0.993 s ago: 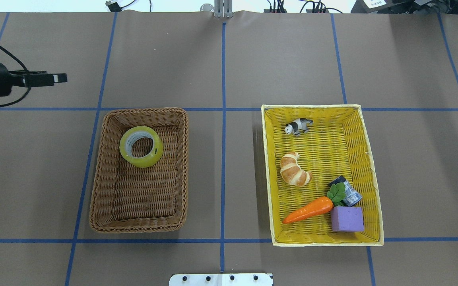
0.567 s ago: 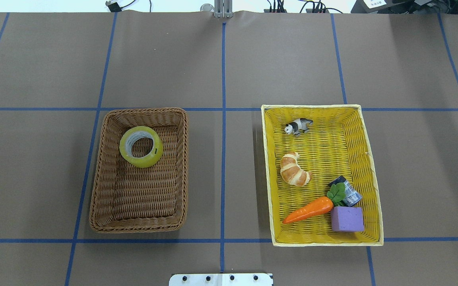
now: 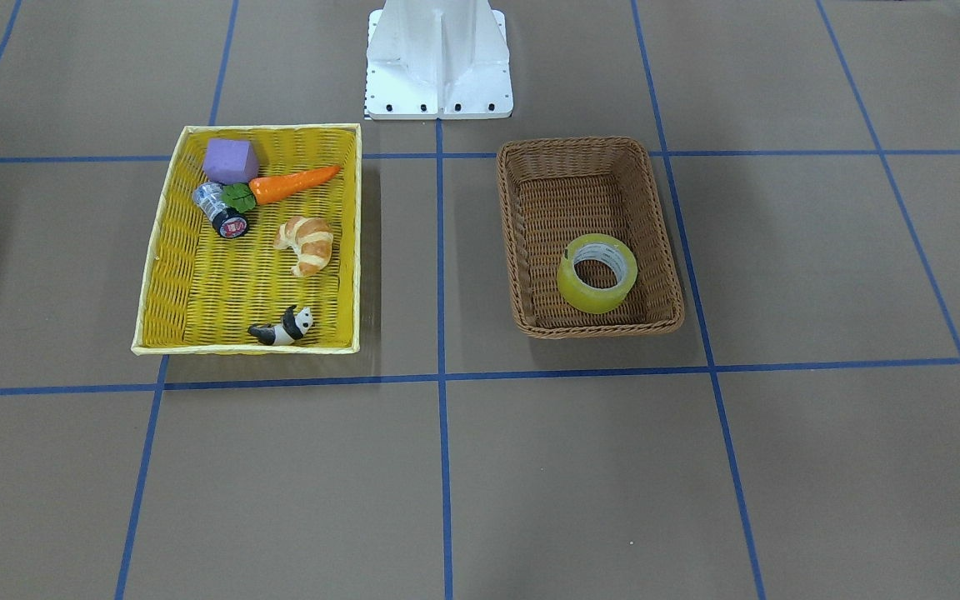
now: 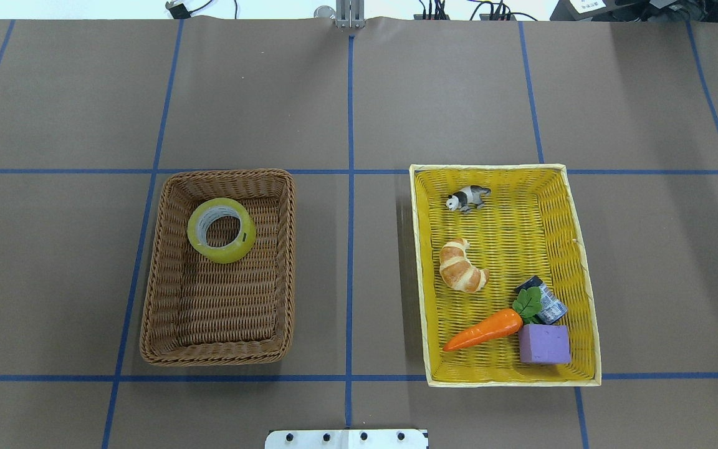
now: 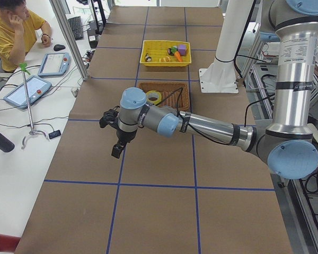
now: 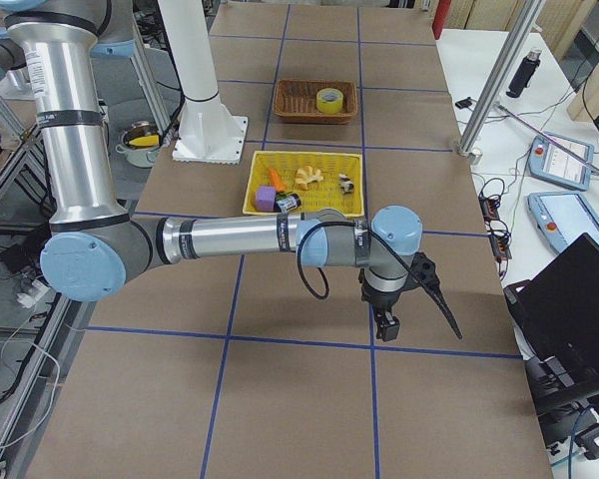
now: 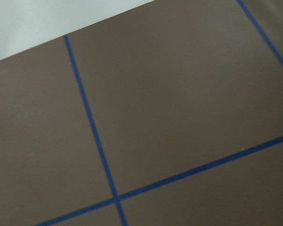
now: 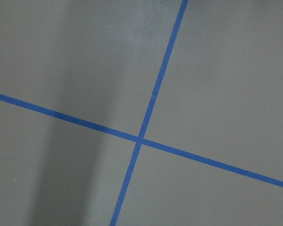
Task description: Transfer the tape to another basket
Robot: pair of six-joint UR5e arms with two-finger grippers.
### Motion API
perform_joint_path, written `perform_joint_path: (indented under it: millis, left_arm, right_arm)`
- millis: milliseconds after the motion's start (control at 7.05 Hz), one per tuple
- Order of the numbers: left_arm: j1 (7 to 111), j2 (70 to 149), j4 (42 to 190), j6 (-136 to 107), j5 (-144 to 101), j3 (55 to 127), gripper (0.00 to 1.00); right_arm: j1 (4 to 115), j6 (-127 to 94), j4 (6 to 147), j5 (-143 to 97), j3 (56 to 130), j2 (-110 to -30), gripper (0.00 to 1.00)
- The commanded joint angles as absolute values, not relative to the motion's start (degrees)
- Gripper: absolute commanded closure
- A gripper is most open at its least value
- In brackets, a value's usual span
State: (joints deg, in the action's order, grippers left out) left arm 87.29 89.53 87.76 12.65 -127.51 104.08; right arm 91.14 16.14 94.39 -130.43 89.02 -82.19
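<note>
Six cameras: two above, two at ends of table (image 5: 153, 211), two on wrists.
Overhead looks forward-down from behind robot, front-facing looks back at it; both share wicker basket (image 4: 156, 299) and yellow tray (image 4: 427, 312). End views distant, looking along table. Wrist views close on tabletop.

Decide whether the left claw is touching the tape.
Apart. The exterior left view shows the left claw over bare table, with open table between it and the basket holding the tape.

Lighting: bright, even, overhead. Shadows: soft, short, beside brown woven wicker basket (image 4: 228, 174) and bright yellow woven tray (image 4: 490, 168) on brown desk (image 4: 53, 280). Left wrist view: slightly blurred.
</note>
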Motion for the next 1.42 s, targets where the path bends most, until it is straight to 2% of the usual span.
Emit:
perform_joint_path:
  millis: [0,426,567,709,851,1277]
  left_arm:
    - [91.9,89.3,72.9,17.9,-133.1,103.9,0.01]
    - [94.8,88.9,76.9,17.5,-133.5,99.9,0.01]
    - [95.1,89.3,78.0,4.6,-133.4,100.2,0.01]
    - [95.1,88.3,86.0,-0.9,-133.0,99.2,0.01]
    - [95.1,87.8,94.4,-1.2,-133.0,94.5,0.01]
    - [94.8,87.7,97.6,-1.3,-133.3,92.3,0.01]
  right_arm:
    - [91.1,16.2,94.4,-130.3,88.8,-82.9,0.00]
    - [92.2,16.3,94.4,-129.9,88.8,-85.1,0.00]
    - [93.2,16.8,94.4,-130.0,88.9,-85.9,0.00]
    - [93.7,17.0,94.4,-129.9,88.8,-86.5,0.00]
    - [94.9,17.1,94.4,-129.9,88.9,-87.2,0.00]
    - [96.4,16.5,94.4,-130.0,89.2,-88.0,0.00]
